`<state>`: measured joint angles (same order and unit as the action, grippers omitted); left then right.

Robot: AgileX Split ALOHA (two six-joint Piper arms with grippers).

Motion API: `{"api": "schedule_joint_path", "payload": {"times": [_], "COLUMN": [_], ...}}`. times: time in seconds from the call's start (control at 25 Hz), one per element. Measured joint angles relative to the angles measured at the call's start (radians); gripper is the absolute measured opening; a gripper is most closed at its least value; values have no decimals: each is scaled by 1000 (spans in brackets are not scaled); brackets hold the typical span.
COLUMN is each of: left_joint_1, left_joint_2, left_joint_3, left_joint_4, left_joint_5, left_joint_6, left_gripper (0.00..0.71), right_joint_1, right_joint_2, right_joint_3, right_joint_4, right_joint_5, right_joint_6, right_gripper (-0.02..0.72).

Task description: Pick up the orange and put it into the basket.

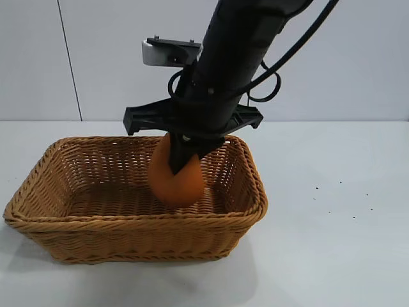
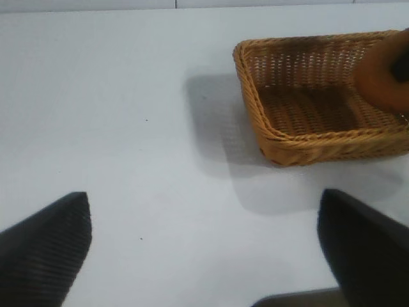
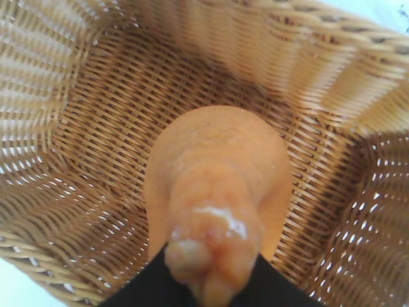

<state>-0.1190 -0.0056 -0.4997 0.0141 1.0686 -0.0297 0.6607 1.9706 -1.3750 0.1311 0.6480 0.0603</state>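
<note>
Right hand [image 1: 182, 167]: fingers clamped on the knobbly top of the orange [image 1: 175, 180], pointing steeply down inside the basket [image 1: 134, 220], toward its right end. Orange: matte, pear-shaped, hanging below the braided rim and just above the woven floor, apart from every wall. Basket: rectangular tan wicker, sloping sides, open room to its left half. Surface [image 1: 339, 243]: white, smooth. Left hand [image 2: 204, 256]: fingers wide apart, well away from the basket.

Lab bench, plain white table [image 1: 358, 256], bare grey wall [image 1: 38, 57]
</note>
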Motion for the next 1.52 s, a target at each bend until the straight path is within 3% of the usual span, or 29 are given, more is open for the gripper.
{"api": "schedule_joint_path", "payload": {"times": [0.28,0.36,0.52,0.56,0.6,0.72,1.04,1.24,1.52], "left_joint_1": [0,0,0,0,0,0,0,0,0], "left_joint_2": [0,0,0,0,0,0,0,0,0], "left_joint_3": [0,0,0,0,0,0,0,0,0], "left_joint_4": [0,0,0,0,0,0,0,0,-2], "left_joint_5": [0,0,0,0,0,0,0,0,-1], "left_joint_6": [0,0,0,0,0,0,1,1,1], "left_gripper": [689,689,689,689,689,689,689,689,689], "right_joint_1": [0,0,0,0,0,0,0,0,-13], "right_joint_2": [41,42,44,44,44,44,33,-41,-130], "right_joint_3": [0,0,0,0,0,0,-30,-115,-133], "right_joint_4": [-2,-2,-2,-2,-10,-32,-44,-64,-189], "right_joint_5": [-20,-30,-36,-36,-39,-40,-26,21,144], "right_joint_6": [-7,-7,-7,-7,6,34,58,62,123], "right_gripper": [10,51,326,326,459,526,549,549,549]}}
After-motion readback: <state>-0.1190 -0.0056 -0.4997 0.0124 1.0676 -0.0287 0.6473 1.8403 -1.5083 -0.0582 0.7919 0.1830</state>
